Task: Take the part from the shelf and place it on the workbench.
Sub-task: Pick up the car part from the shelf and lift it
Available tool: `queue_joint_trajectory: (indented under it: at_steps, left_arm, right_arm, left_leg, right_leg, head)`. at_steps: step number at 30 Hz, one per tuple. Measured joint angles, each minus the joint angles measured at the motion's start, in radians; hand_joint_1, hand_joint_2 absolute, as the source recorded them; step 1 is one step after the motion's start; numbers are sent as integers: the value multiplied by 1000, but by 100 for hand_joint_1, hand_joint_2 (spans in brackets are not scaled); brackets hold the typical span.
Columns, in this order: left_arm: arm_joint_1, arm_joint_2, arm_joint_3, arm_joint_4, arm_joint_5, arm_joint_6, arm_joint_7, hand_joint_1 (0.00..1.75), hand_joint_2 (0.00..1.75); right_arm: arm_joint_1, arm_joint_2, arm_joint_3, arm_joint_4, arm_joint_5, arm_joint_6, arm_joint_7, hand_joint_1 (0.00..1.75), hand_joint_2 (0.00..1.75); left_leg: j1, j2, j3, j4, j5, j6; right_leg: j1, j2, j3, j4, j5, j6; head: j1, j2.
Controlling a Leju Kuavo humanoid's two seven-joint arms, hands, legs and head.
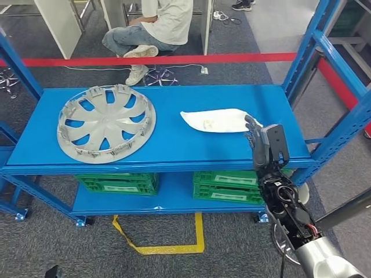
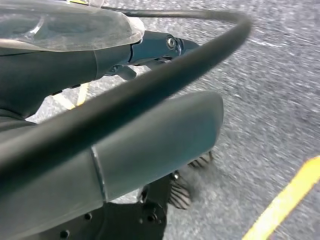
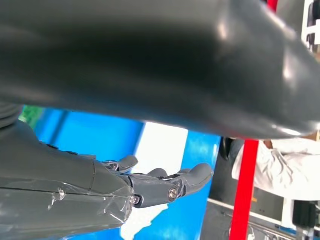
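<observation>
A flat white part (image 1: 216, 120) lies on the top board of the blue shelf (image 1: 175, 147), right of centre. My right hand (image 1: 262, 145) stands at the part's right end, fingers straight and apart, holding nothing. In the right wrist view the fingers (image 3: 188, 177) reach out just over the white part (image 3: 162, 150) and the blue board (image 3: 86, 135); whether they touch it I cannot tell. A silver hubcap (image 1: 106, 121) rests on the left of the same board. My left hand (image 2: 158, 135) hangs over grey floor with nothing in it, its fingers (image 2: 158, 46) stretched out.
Green crates (image 1: 118, 182) (image 1: 225, 185) sit on the lower shelf board. A blue upright (image 1: 332, 58) rises close on the right of my hand. Behind the shelf runs a red barrier (image 1: 175, 59), with a seated person (image 1: 162, 23) beyond. Yellow tape (image 1: 175, 248) marks the floor.
</observation>
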State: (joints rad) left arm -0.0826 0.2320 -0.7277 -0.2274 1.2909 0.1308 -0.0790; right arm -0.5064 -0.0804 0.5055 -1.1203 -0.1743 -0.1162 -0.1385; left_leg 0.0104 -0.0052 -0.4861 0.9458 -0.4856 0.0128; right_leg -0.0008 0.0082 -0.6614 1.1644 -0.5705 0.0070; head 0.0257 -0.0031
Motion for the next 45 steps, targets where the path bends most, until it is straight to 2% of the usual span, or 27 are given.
queue_joint_trajectory:
  at_steps: [2,3,4,6,7,9,11,12,13,14,15,16,17,19,22,23,25,27,34,38,41,45]
  left_arm:
    - [-3,0,-1,1,0,0,0,0,0]
    - [-5,0,-1,1,1,0,0,0,0]
    - [-7,1,-2,2,3,0,0,0,0]
    - [-9,1,-2,2,11,0,0,0,0]
    - [-10,0,-2,2,15,0,-1,0,0]
    - [-12,-1,-2,2,19,0,-1,0,0]
    - [-12,-1,-2,2,19,1,-2,0,0]
    - [-12,-1,-2,2,19,1,-2,0,0]
    - [-11,-1,-2,2,19,2,-2,0,0]
    - [-11,-1,-2,2,20,4,-2,0,0]
    - [-11,0,-2,2,20,5,-2,0,0]
    - [-11,2,-2,3,21,7,-2,0,0]
    - [-12,3,-2,3,22,9,-2,0,0]
    - [-13,5,-2,3,26,11,0,0,0]
    - [-11,5,-2,3,34,16,4,0,0]
    - [-10,4,-2,3,35,18,5,0,0]
    - [-10,4,-2,3,36,20,6,0,0]
    - [-10,4,-2,3,38,20,8,0,0]
    - [-10,3,-2,3,40,20,9,0,0]
    - [-10,4,-2,3,37,13,7,0,0]
    - [-10,4,-2,3,37,9,7,0,0]
    - [-10,4,-2,3,39,8,8,0,0]
  right_arm:
    - [2,-3,0,-2,0,-1,3,0,0]
    - [5,-5,-1,-4,0,-1,4,0,0]
    - [6,-6,0,-8,0,0,5,0,0]
    - [2,-6,0,-17,1,3,6,0,0]
    - [-4,-7,0,-20,1,5,5,0,0]
    - [-13,-7,0,-23,2,9,5,0,0]
    - [-13,-7,1,-23,3,11,5,0,0]
    - [-10,-7,2,-22,3,11,5,0,0]
    - [-9,-7,3,-22,3,11,5,0,0]
    - [-8,-7,4,-22,3,12,5,0,0]
    - [-9,-7,4,-22,3,12,5,0,0]
    - [-10,-7,5,-22,4,12,4,0,0]
    - [-11,-7,5,-22,6,11,4,0,0]
    - [-15,-6,7,-22,17,1,3,0,0]
    - [-18,-6,10,-22,48,-26,8,0,0]
    - [-19,-6,10,-22,55,-33,10,0,0]
    - [-21,-6,13,-23,67,-42,14,0,87]
    - [-27,-6,16,-23,96,-60,26,0,175]
    - [-48,-6,19,-29,225,-123,102,0,175]
    - [-61,-12,19,-32,405,-172,230,0,175]
    - [-77,-31,16,-31,570,-145,333,0,175]
    - [-102,-57,7,-15,669,-103,373,0,175]
  left_leg:
    - [-3,-2,28,3,-25,-7]
    - [-4,-3,37,4,-36,-12]
    - [-5,-4,44,8,-42,-17]
    - [-3,-5,45,24,-45,-26]
    - [-2,-4,30,51,-46,-30]
    - [-1,-3,-37,160,-77,-37]
    - [0,-3,-124,280,-128,-43]
    - [0,-3,-153,306,-136,-44]
    - [0,-3,-165,295,-120,-44]
    - [0,-2,-158,248,-81,-44]
    - [0,-2,-136,175,-32,-43]
    - [-1,-1,-114,105,5,-40]
    - [-3,-1,-97,53,22,-36]
    - [-6,1,-89,18,30,-26]
    - [-6,0,-83,14,52,-27]
    - [-7,-1,-81,14,52,-26]
    - [-9,-2,-80,15,51,-20]
    - [-10,-2,-80,15,51,-18]
    - [-10,-2,-80,15,48,-13]
    - [-11,-2,-80,15,46,-12]
    - [-10,-2,-79,15,46,-12]
    - [-10,-2,-79,15,46,-12]
  right_leg:
    - [4,0,13,-118,120,-9]
    - [7,0,19,-152,163,-14]
    - [10,0,24,-167,180,-19]
    - [9,1,41,-171,180,-27]
    - [8,1,47,-176,178,-32]
    - [4,2,56,-185,174,-39]
    - [4,2,61,-186,167,-45]
    - [4,2,65,-186,163,-46]
    - [4,2,71,-186,158,-45]
    - [3,3,78,-187,154,-44]
    - [3,3,84,-187,150,-42]
    - [4,3,90,-186,146,-39]
    - [6,3,93,-186,143,-35]
    - [9,5,93,-185,136,-27]
    - [12,4,89,-184,123,-44]
    - [11,4,89,-186,123,-47]
    - [10,4,93,-190,128,-35]
    - [9,3,97,-193,130,-30]
    - [8,3,108,-198,131,-25]
    - [7,3,107,-198,129,-22]
    - [7,3,107,-198,129,-21]
    - [7,3,107,-198,129,-21]
  head:
    - [10,0]
    - [10,0]
    - [10,0]
    - [6,0]
    - [4,0]
    - [-6,0]
    - [-18,0]
    - [-24,0]
    - [-29,0]
    - [-34,0]
    - [-39,0]
    - [-42,0]
    - [-45,0]
    - [-47,0]
    - [-39,0]
    - [-35,0]
    - [-30,0]
    - [-26,0]
    - [-17,0]
    - [-18,0]
    - [-20,0]
    - [-21,0]
